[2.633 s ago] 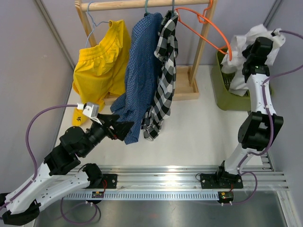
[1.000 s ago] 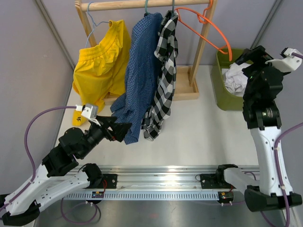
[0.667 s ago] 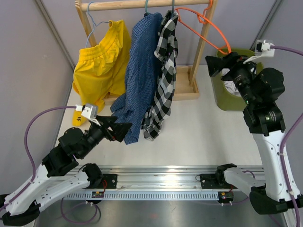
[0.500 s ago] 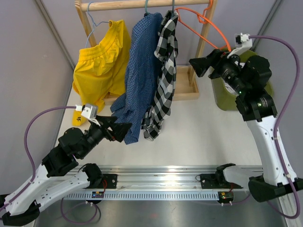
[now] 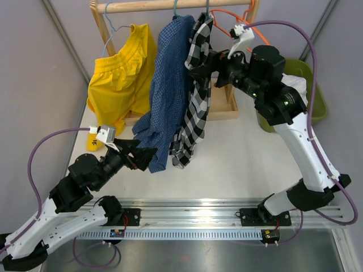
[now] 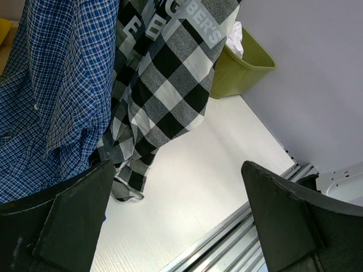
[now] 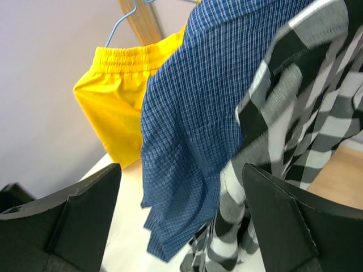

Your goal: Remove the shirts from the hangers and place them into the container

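Item: black-and-white plaid shirt (image 5: pixel 195 107), hung far-centre on the wooden rail (image 5: pixel 147 5) just right of the blue shirt (image 5: pixel 170 73), long axis vertical, hem toward the tabletop; soft, light, limp, so I'd pinch at the shoulder; right jaws apart beside it, left jaws apart near the hems.

White table (image 5: pixel 238 161), green bin (image 5: pixel 319 102), wooden rack base (image 5: pixel 224 113)

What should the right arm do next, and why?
Probably ease the right gripper forward and close it on the plaid shirt. Its jaws stand open right beside that shirt, which hangs on the rail, while the white shirt already lies in the container.
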Tool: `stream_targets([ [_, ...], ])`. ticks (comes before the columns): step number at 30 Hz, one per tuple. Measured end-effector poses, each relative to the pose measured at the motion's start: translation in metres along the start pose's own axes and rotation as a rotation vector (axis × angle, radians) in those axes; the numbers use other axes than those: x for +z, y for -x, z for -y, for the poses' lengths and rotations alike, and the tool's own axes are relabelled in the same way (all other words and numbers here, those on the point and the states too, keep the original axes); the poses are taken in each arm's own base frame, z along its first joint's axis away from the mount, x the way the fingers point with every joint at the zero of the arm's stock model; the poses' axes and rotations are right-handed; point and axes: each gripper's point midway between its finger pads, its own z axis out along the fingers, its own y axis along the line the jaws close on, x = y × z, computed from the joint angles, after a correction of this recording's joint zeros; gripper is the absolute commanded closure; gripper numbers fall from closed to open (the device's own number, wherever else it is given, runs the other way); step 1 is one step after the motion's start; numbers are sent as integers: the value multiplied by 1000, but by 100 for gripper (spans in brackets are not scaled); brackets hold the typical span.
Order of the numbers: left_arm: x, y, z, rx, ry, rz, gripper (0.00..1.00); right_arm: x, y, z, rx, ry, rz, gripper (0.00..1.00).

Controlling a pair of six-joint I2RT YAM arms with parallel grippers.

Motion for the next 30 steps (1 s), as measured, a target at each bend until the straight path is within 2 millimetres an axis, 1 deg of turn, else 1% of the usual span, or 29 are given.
stream_targets([
  [2,-1,1,0,-1,-1,3,1,13,3,-4,-35,-74,2,5],
  [4,-1,2,0,-2,-3,6,1,29,-1,-3,-64,-156,-10,5],
  [5,-2,2,0,-2,-4,7,1,36,-6,0,-78,-200,-22,5],
  [8,-3,3,1,-4,-6,13,1,54,-30,17,-135,-352,-70,5],
  [10,-5,5,1,-6,-10,20,1,60,-48,31,-179,-447,-116,5],
  [12,-8,7,1,-9,-14,33,1,62,-59,40,-214,-503,-146,6],
  [14,-13,11,2,-14,-21,48,1,62,-64,46,-240,-536,-160,6],
  [16,-15,13,2,-17,-27,60,1,59,-65,44,-252,-531,-160,7],
  [18,-17,14,2,-18,-28,63,1,55,-67,38,-252,-499,-165,8],
  [21,-17,13,2,-17,-27,60,1,43,-60,19,-235,-404,-154,8],
  [23,-17,13,1,-17,-26,59,1,29,-51,6,-220,-345,-135,9],
  [26,-17,13,1,-17,-26,59,1,4,-33,-10,-204,-288,-88,9],
  [28,-17,13,1,-17,-26,58,1,-13,-17,-15,-197,-276,-44,8],
  [30,-16,12,1,-16,-26,57,1,-25,-4,-14,-194,-290,-5,7],
])
